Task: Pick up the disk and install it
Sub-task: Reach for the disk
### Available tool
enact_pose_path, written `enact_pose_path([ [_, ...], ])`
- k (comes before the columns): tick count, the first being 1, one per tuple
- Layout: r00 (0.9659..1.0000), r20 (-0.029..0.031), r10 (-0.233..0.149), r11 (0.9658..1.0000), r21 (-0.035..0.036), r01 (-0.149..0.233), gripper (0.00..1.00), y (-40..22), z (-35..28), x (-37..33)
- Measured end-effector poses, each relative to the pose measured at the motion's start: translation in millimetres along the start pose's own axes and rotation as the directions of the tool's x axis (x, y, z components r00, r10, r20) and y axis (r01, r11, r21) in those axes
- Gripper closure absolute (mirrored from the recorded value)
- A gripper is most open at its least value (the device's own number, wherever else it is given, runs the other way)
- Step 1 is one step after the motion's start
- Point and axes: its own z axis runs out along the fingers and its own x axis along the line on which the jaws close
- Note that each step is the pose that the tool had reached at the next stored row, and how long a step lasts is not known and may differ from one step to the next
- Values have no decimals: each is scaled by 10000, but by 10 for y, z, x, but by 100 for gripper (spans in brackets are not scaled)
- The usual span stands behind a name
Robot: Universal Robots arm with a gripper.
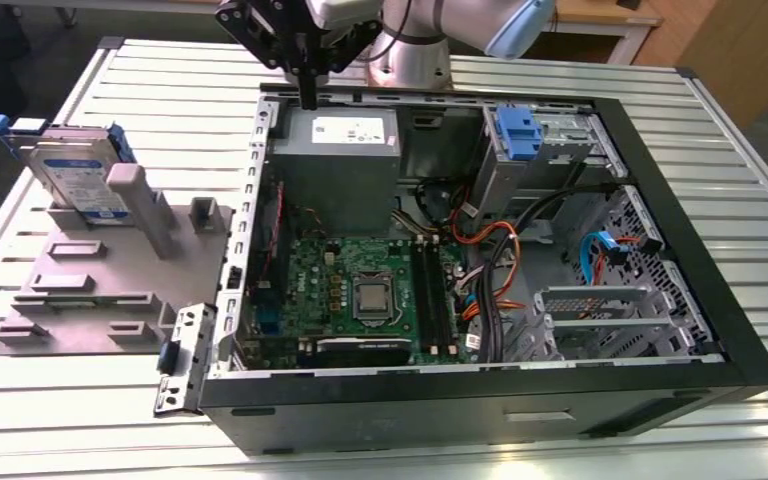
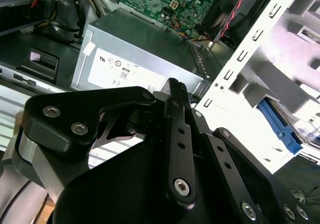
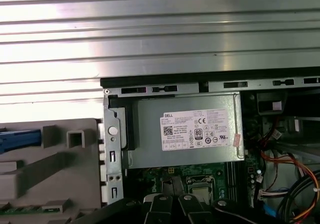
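At about nine o'clock from the open computer case [image 1: 491, 395] in the exterior view, the disk [image 1: 75, 178] stands on edge in a grey fixture [image 1: 77, 270] on the slatted metal table [image 1: 758, 180]. It stands behind a pale upright post [image 1: 140, 205], with its white-and-blue label face turned upward and toward six o'clock. Its long axis runs from roughly eleven o'clock down to five o'clock in that view, and blue rails show along its sides. Nothing grips it. The gripper [image 1: 308, 98] hangs at the case's twelve o'clock rim, pointing straight down, just over the far end of the grey power supply [image 1: 335, 160]. From the gripper, the disk lies at about eight o'clock and well apart. In the second wrist view the two black fingers [image 2: 176, 101] are pressed together with no gap between them and nothing clamped; their tips hover above the power supply's labelled face without touching it. Inside the case, the green motherboard [image 1: 357, 290] lies at six o'clock from the power supply. A bare blue bracket [image 1: 515, 135] sits in the drive bay at about three o'clock from the power supply.
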Motion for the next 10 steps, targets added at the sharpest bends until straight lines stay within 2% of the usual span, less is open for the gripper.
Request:
enact_pose_path([
  [10,10000,0,0,10000,0,0,89,-5,-1,64],
])
